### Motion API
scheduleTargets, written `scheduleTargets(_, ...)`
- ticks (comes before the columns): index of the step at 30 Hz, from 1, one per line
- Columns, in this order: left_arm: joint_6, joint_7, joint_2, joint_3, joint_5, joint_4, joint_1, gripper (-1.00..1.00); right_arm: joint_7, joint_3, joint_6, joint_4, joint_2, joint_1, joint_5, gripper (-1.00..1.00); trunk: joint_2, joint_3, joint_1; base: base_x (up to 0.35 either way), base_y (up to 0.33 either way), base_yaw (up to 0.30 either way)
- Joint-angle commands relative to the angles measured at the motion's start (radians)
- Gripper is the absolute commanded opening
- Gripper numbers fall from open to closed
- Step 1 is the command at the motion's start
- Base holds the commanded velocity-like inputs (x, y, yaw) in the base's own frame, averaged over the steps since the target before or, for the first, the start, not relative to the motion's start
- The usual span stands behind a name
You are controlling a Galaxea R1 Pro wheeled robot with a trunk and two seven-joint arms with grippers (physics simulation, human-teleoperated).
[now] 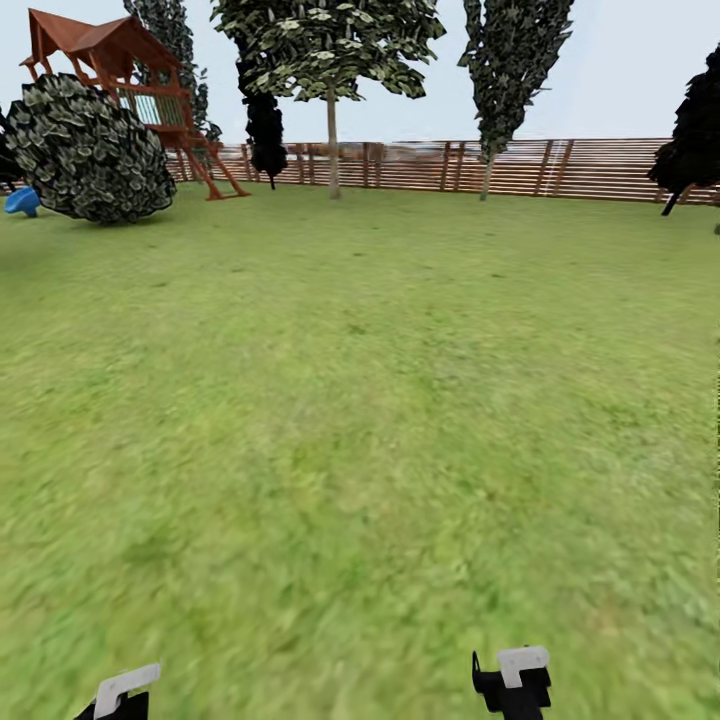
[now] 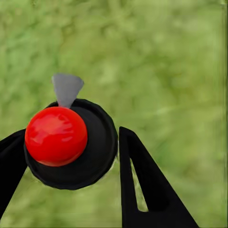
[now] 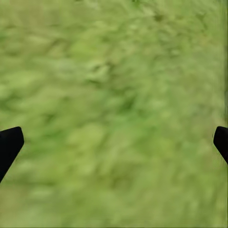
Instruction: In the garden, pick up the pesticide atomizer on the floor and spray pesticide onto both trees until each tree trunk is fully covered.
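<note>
Left gripper (image 2: pixel 71 156) clamped on sprayer (image 2: pixel 71 145), right gripper (image 3: pixel 114 142) wide open. Open grass (image 1: pixel 360 400) ahead; far fence (image 1: pixel 560 168), bush (image 1: pixel 90 150), playhouse (image 1: pixel 110 60) far left.

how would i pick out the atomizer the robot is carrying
Start at the left pincer over the grass. Between its black fingers sits the atomizer: a round black body with a glossy red ball on top and a grey nozzle, the one red thing here.

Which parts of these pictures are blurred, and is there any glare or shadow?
Head view: the near grass is smeared, while the fence is sharper. Left wrist view: a soft highlight lies on the atomizer in the left pincer, over blurred grass. Right wrist view: blurred grass, no clear shadows.
</note>
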Motion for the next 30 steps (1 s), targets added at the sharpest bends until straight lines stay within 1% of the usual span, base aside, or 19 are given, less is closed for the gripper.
scheduleTargets(1, 0.0, 0.0, 0.0, 0.0, -0.001, 0.001, 0.0, -1.0, 0.0, 0.0, 0.0, 0.0, 0.0, 0.0, 0.0, 1.0, 0.0, 0.0, 0.0, 0.336, 0.122, -0.101)
scheduleTargets(3, 0.0, 0.0, 0.0, 0.0, 0.0, 0.001, 0.0, -1.0, 0.001, 0.001, 0.001, 0.0, 0.0, 0.0, 0.0, 1.0, 0.0, 0.0, 0.0, 0.336, 0.13, -0.039)
scheduleTargets(5, -0.001, 0.0, 0.002, 0.0, 0.0, 0.001, 0.0, -1.0, 0.001, 0.001, 0.003, 0.001, 0.007, 0.0, 0.0, 1.0, 0.0, 0.0, 0.0, 0.336, 0.129, -0.01)
scheduleTargets(8, -0.001, -0.002, -0.003, -0.003, -0.004, 0.001, 0.0, -1.0, 0.0, 0.001, 0.003, 0.055, 0.013, 0.0, -0.001, 1.0, 0.0, 0.0, 0.0, 0.337, 0.033, -0.002)
scheduleTargets(13, 0.004, 0.0, -0.001, 0.0, -0.002, 0.001, 0.0, -1.0, 0.0, 0.001, 0.002, 0.076, 0.016, 0.0, -0.001, 1.0, 0.0, 0.0, 0.0, 0.337, 0.003, 0.0)
scheduleTargets(18, 0.004, 0.0, -0.001, -0.001, -0.001, 0.001, 0.0, -1.0, 0.0, 0.0, 0.003, 0.103, 0.033, 0.0, -0.001, 1.0, 0.0, 0.0, 0.0, 0.337, 0.0, 0.0)
scheduleTargets(25, -0.001, 0.0, -0.004, -0.002, -0.003, 0.001, 0.0, -1.0, 0.0, -0.002, 0.003, 0.104, 0.034, 0.0, -0.001, 1.0, 0.0, 0.0, 0.0, 0.337, 0.0, 0.0)
scheduleTargets(30, -0.001, 0.0, -0.001, -0.001, -0.003, 0.001, 0.0, -1.0, 0.0, -0.001, 0.004, 0.104, 0.034, 0.0, -0.001, 1.0, 0.0, 0.0, 0.0, 0.337, 0.0, 0.0)
